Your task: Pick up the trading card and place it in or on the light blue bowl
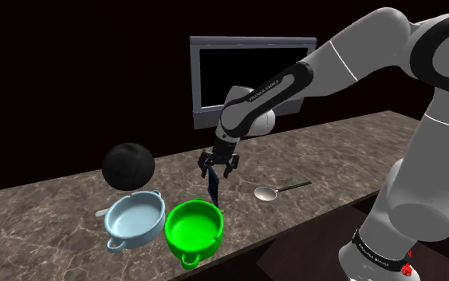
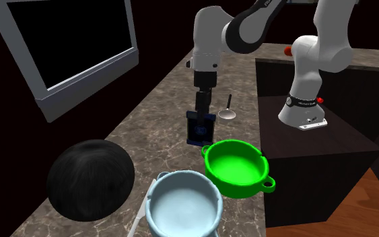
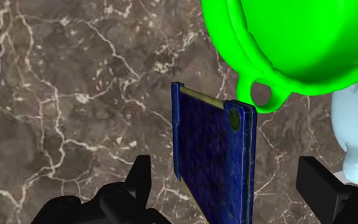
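Two fingers [image 3: 140,175] of the gripper [image 3: 225,168] stand spread, and I see the blue card [image 3: 214,149] upright between them, touching neither. The card is just beside the green bowl's [image 1: 193,226] rim, over the marble counter [image 1: 318,152]. I cannot tell whether its lower edge rests there. The light blue bowl [image 1: 135,218] sits just beside the green one, farther from the card.

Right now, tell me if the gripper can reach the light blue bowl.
Probably yes: the gripper hovers beside the green bowl, and the light blue bowl next to it is uncovered.
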Available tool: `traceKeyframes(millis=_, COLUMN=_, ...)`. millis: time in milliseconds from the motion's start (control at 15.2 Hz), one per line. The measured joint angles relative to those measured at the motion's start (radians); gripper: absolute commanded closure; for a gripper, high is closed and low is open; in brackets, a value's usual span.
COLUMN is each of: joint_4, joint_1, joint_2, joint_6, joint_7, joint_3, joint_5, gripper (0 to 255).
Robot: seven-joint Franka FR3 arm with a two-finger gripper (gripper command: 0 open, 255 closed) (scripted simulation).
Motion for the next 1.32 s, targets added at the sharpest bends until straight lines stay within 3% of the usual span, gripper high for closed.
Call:
traceKeyframes(millis=528, joint_4=-0.001, joint_1=0.004, joint_2=0.030, joint_6=0.032, joint_7=-0.007, joint_3=0.005, joint_5=0.009, gripper=0)
traceKeyframes(millis=594, joint_4=-0.001, joint_1=0.004, joint_2=0.030, joint_6=0.032, joint_7=-0.007, joint_3=0.005, joint_5=0.009, gripper=255)
traceKeyframes(millis=1320, joint_4=-0.002, joint_1=0.004, joint_2=0.024, joint_6=0.027, joint_7=-0.005, joint_3=0.004, joint_5=0.007, gripper=255)
